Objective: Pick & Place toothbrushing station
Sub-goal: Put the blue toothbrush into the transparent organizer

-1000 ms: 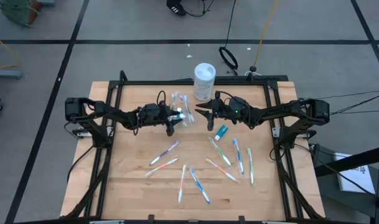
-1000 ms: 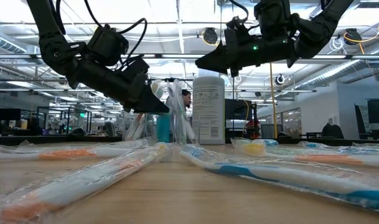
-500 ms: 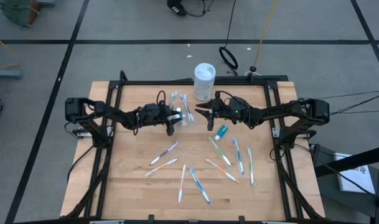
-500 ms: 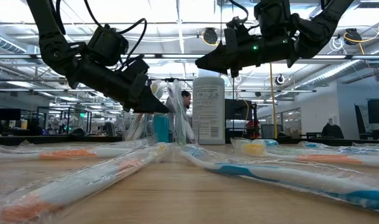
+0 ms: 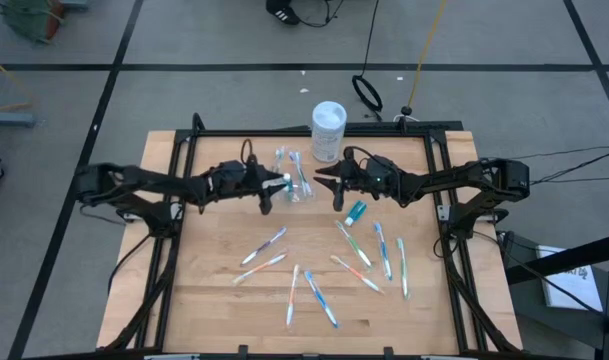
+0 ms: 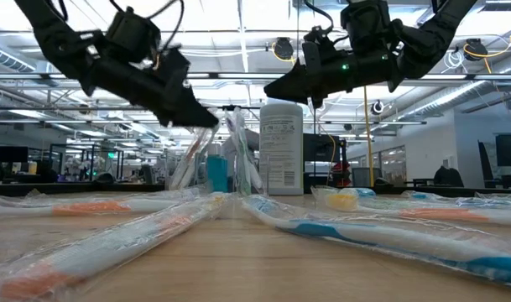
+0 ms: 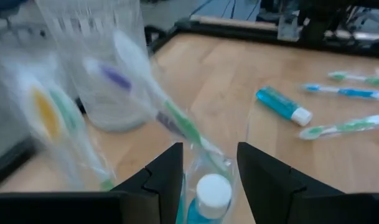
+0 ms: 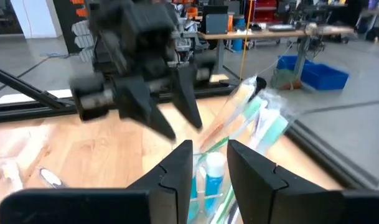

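Note:
The small clear cup [image 5: 298, 191] stands on the table between my two grippers. It holds a blue toothpaste tube [image 7: 212, 190], white cap up, and several wrapped toothbrushes [image 6: 238, 143] that lean toward the far side. My left gripper [image 7: 209, 147] hangs open just left of and above the cup. The tube's cap and a purple-and-green brush [image 7: 170, 118] show through its gap. My right gripper [image 8: 209, 144] hovers open with a narrow gap, above and right of the cup. A second blue tube [image 5: 356, 211] lies flat on the table.
A tall white container [image 5: 328, 130] stands just beyond the cup at the far edge. Several wrapped toothbrushes [image 5: 314, 288] lie scattered over the near half of the wooden table. A black frame [image 5: 174, 230] borders the table's left, right and far sides.
My left gripper has risen. The cup, its tube and its brushes have stayed where they were.

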Robot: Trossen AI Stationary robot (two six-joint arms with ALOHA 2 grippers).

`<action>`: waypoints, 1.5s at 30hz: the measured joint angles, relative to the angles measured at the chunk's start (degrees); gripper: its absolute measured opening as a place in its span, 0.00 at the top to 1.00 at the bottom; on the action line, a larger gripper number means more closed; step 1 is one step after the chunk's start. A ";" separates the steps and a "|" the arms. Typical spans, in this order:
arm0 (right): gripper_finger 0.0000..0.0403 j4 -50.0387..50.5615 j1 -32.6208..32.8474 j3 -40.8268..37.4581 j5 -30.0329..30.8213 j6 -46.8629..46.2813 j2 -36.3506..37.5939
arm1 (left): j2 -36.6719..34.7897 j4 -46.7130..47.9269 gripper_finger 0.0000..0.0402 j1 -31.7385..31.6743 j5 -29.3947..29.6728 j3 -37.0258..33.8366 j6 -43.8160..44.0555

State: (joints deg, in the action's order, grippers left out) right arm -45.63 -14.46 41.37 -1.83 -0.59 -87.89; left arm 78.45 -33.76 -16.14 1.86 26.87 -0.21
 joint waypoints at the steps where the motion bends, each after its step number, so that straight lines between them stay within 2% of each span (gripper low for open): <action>1: 0.77 0.67 0.00 0.00 0.00 -0.80 0.01 | -1.54 0.91 0.62 0.18 -0.02 0.04 -0.65; 5: 0.77 6.55 0.00 0.01 -2.08 -1.65 0.36 | -5.87 5.05 0.62 0.87 -0.09 0.04 -2.55; 8: 0.77 13.76 1.14 1.64 -2.42 -1.75 0.51 | -6.52 5.22 0.62 0.90 -0.10 0.11 -2.58; 11: 0.77 26.21 3.63 6.57 0.64 -1.54 0.51 | -6.42 5.53 0.62 0.85 -0.10 0.11 -2.93; 15: 0.77 49.06 7.86 14.72 6.75 -4.34 0.51 | -6.42 5.21 0.62 0.74 -0.14 0.11 -5.93; 19: 0.77 63.20 12.20 17.75 7.61 -17.39 0.51 | -6.44 2.84 0.62 0.74 -0.16 0.11 -7.01; 24: 0.77 76.61 18.23 16.80 7.54 -32.31 0.51 | -6.44 2.76 0.62 0.74 -0.19 0.11 -6.74; 27: 0.77 82.78 21.41 15.26 7.46 -44.76 0.51 | -6.44 2.76 0.62 0.85 -0.23 0.11 -4.91; 32: 0.77 95.58 25.67 14.39 3.55 -64.08 1.24 | -6.44 4.65 0.62 0.90 -0.25 0.11 -5.25; 37: 0.77 94.74 27.44 11.76 8.56 -72.49 1.12 | -6.44 6.73 0.62 1.07 -0.30 0.11 -3.60; 41: 0.77 85.81 27.71 7.08 10.21 -72.46 1.15 | -6.44 7.91 0.62 2.02 -0.34 0.11 -1.42; 45: 0.77 79.95 27.71 2.50 8.46 -71.19 1.39 | -6.44 8.67 0.62 3.34 -0.33 0.13 -0.96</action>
State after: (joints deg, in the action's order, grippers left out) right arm 34.32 13.26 43.88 6.64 -71.78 -86.50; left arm 72.01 -25.09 -12.80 1.53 27.00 -1.17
